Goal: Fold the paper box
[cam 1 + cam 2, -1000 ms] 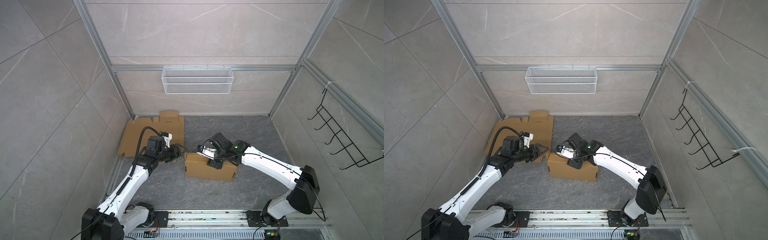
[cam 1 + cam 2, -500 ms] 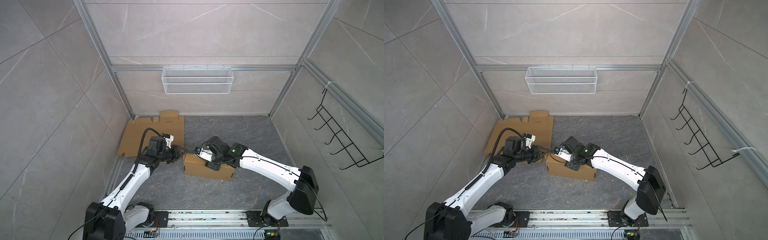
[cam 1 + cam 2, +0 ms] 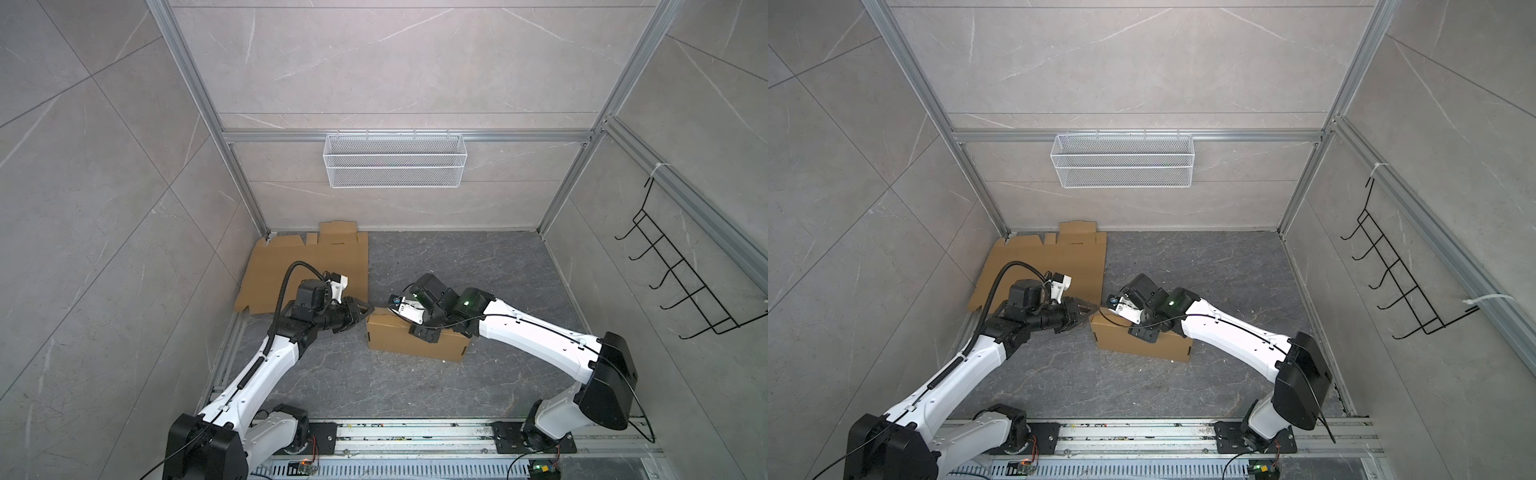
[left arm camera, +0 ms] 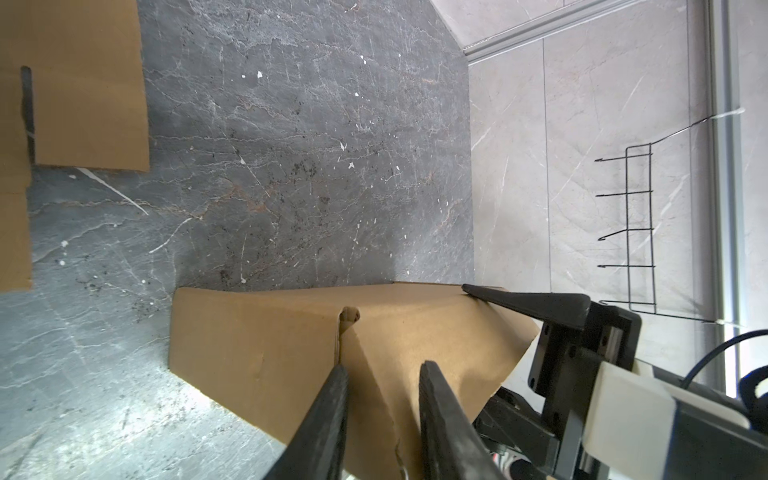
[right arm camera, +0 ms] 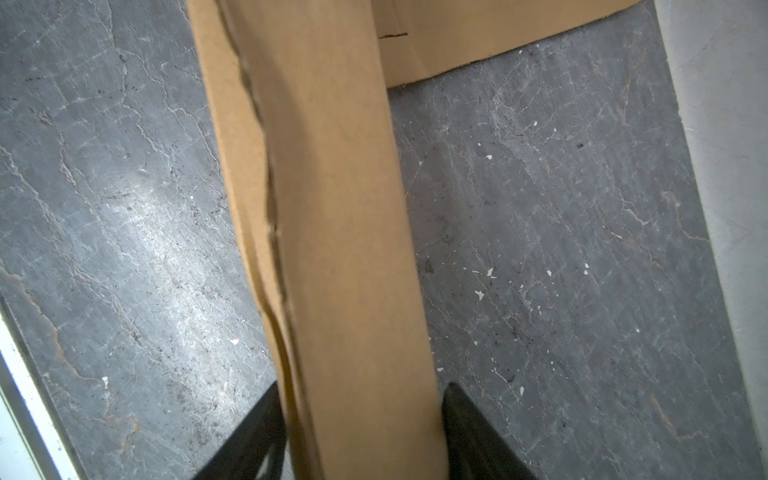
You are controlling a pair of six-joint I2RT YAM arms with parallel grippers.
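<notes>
The brown paper box [image 3: 415, 345] [image 3: 1142, 343] lies on the dark floor in both top views, folded into a long closed shape. My right gripper [image 3: 424, 330] [image 3: 1144, 332] sits on top of it. In the right wrist view its gripper [image 5: 361, 390] has a finger pressed against each side of the box [image 5: 332, 208]. My left gripper [image 3: 371, 309] [image 3: 1094, 309] is at the box's upper left end corner. In the left wrist view the left gripper [image 4: 384, 370] has narrowed jaws on either side of a ridge in the box's end flap [image 4: 257, 332]. Whether they pinch it is unclear.
A flat cardboard sheet [image 3: 307, 266] [image 3: 1050, 266] lies at the back left against the wall. A white wire basket [image 3: 395, 160] hangs on the back wall, and a black hook rack [image 3: 681, 282] hangs on the right wall. The arms' base rail [image 3: 415, 432] runs along the front.
My left gripper has reached right to the box's end and its jaws have narrowed. The box, held by the right gripper, has shifted slightly left.
</notes>
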